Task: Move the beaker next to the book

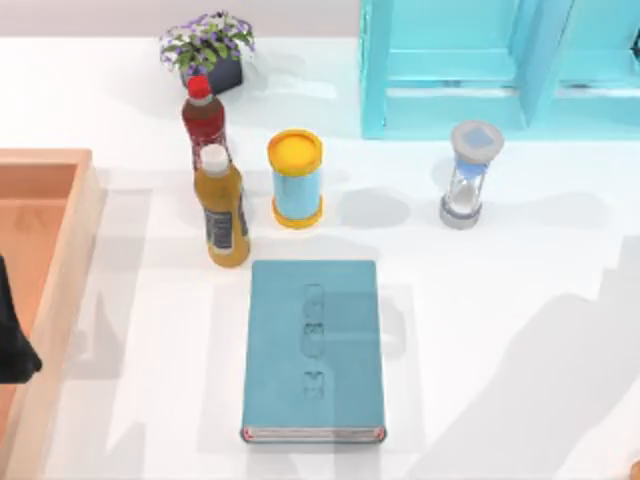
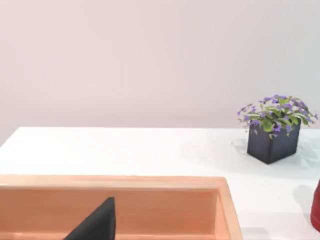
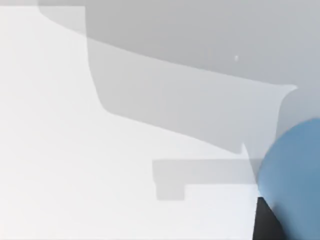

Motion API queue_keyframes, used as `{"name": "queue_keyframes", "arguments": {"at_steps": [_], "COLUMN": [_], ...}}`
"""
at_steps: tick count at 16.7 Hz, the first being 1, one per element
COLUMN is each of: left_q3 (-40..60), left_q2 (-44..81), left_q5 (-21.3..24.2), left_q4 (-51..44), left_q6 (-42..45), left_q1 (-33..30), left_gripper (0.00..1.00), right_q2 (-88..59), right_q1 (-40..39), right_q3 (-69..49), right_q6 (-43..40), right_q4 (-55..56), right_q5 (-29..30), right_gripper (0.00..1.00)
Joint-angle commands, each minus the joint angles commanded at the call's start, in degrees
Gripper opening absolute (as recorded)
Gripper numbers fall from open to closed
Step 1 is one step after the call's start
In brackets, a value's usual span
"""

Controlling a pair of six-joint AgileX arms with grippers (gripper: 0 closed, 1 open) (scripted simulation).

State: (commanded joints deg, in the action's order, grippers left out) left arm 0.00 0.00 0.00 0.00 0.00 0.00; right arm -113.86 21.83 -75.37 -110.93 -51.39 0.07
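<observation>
The book [image 1: 314, 350] is a large teal-blue hardcover lying flat in the middle of the table, its pale page edge toward the front. A rounded translucent blue body, the beaker [image 3: 295, 175], shows very close in the right wrist view. It rests against a dark finger [image 3: 265, 222] of my right gripper, above bare white table with grey shadows. My left gripper [image 1: 12, 345] hangs at the table's left edge over the wooden tray, and one dark fingertip [image 2: 97, 225] shows in the left wrist view.
Behind the book stand an orange-juice bottle [image 1: 222, 207], a red bottle [image 1: 203, 118], a light-blue cylinder with yellow ends [image 1: 296, 178] and a grey-capped hourglass [image 1: 470, 175]. A potted plant [image 1: 208, 50] and a cyan shelf [image 1: 500, 65] stand at the back. A wooden tray [image 1: 60, 290] lines the left side.
</observation>
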Motion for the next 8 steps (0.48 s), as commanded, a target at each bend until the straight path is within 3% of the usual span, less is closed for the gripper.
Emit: {"name": "queue_keyframes", "arguments": {"at_steps": [8], "left_q3": [0.00], "left_q2": [0.00], "left_q5": [0.00], "left_q4": [0.00], "left_q6": [0.00], "left_q1": [0.00], "left_gripper": [1.00], "right_q2": [3.12], "right_q1": [0.06], "right_q3": [-6.11], "right_q6": [-0.18], "right_q4": [-9.45], "right_q5": [-0.02], "right_gripper": [0.00]}}
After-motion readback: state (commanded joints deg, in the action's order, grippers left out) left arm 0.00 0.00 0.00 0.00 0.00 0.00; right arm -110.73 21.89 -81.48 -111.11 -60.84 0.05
